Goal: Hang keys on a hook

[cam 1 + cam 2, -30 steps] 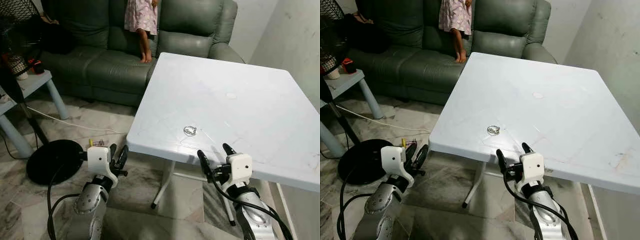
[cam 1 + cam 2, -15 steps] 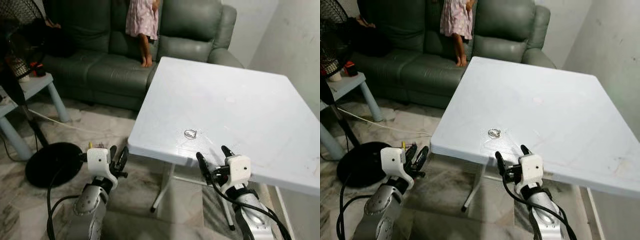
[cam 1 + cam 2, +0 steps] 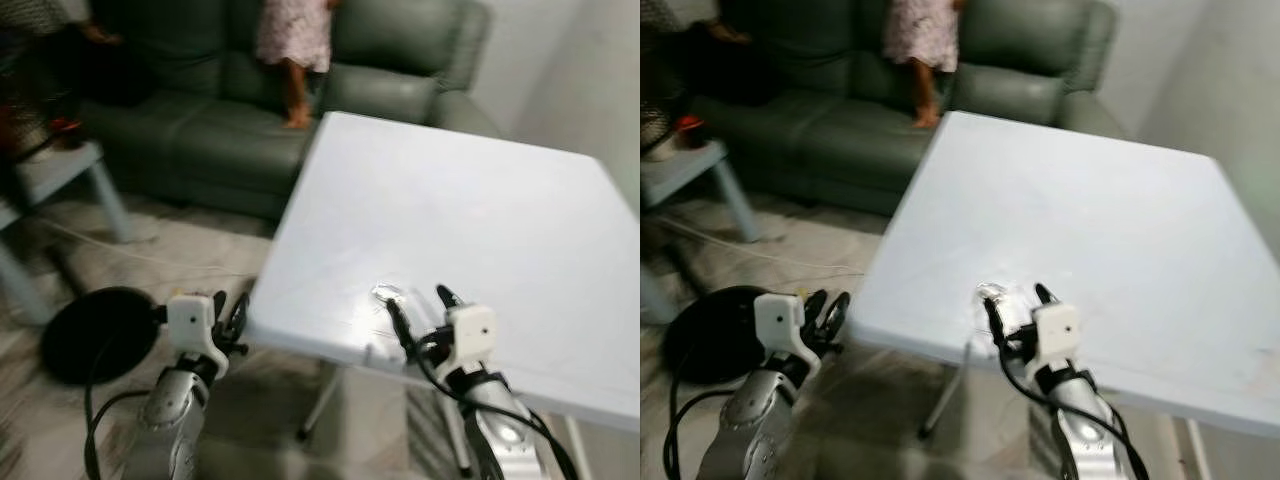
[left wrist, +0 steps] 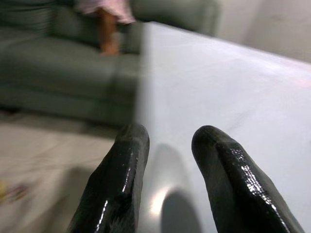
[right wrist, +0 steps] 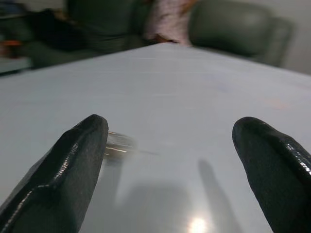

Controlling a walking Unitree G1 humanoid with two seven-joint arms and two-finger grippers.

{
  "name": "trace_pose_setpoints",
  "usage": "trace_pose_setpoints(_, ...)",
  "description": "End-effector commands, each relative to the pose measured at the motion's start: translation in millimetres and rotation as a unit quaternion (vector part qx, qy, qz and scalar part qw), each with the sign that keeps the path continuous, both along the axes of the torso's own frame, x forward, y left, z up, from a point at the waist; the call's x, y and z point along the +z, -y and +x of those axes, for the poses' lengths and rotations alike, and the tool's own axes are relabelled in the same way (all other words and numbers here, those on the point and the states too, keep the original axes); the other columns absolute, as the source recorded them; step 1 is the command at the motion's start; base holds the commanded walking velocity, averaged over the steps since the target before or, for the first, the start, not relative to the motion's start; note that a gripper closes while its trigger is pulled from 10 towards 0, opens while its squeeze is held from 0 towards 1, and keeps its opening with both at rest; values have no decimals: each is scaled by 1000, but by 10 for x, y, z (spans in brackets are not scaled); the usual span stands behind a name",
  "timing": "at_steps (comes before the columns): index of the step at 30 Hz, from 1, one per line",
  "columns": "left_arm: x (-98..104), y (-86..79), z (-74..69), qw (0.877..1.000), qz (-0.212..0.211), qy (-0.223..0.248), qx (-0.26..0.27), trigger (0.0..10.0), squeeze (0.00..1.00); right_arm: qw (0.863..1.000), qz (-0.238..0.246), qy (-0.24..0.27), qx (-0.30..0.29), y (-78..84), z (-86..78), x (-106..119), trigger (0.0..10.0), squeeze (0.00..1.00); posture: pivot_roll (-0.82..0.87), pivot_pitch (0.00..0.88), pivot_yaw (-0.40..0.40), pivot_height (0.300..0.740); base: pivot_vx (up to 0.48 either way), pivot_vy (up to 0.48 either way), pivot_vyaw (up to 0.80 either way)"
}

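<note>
A living room with a green sofa (image 3: 200, 120) lies beyond a white table (image 3: 480, 200). The keys (image 3: 385, 292) lie near its near edge, just beyond the right gripper (image 3: 418, 310), whose fingers stand wide apart. The left gripper (image 3: 228, 315), fingers slightly parted, hovers left of the table. Blur could spoil aim, nudging the keys off. No hook visible; a person on the sofa is cut off.

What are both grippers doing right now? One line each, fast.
Left gripper: open, holding nothing, off the table's near corner.
Right gripper: open, holding nothing, over the table edge, the keys just ahead.
</note>
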State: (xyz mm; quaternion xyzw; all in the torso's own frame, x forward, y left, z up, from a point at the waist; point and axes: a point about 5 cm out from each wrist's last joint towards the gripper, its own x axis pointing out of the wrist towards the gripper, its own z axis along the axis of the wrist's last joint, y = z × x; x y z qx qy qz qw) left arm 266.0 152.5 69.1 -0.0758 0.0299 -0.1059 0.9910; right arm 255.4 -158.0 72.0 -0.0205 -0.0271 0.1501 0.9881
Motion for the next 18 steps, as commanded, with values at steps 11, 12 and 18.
trace_pose_setpoints(11, 53, 149, 12, 1000, -1, 20, -5, 10000, 0, 1000, -16, -20, 13, 79, -31, -36, 10000, 0, 121, 0, -100, 740, 29, 0, 0)
trace_pose_setpoints(12, 53, 154, 12, 1000, 0, 21, -5, 10000, 0, 999, -19, -24, 24, 68, -34, -43, 10000, 0, 120, 0, -101, 740, 0, 0, 0)
trace_pose_setpoints(18, 53, 192, 1, 1000, -2, 25, -11, 10000, 0, 997, -45, -27, 62, 57, -18, -41, 10000, 0, 117, 0, -102, 740, 0, 0, 0)
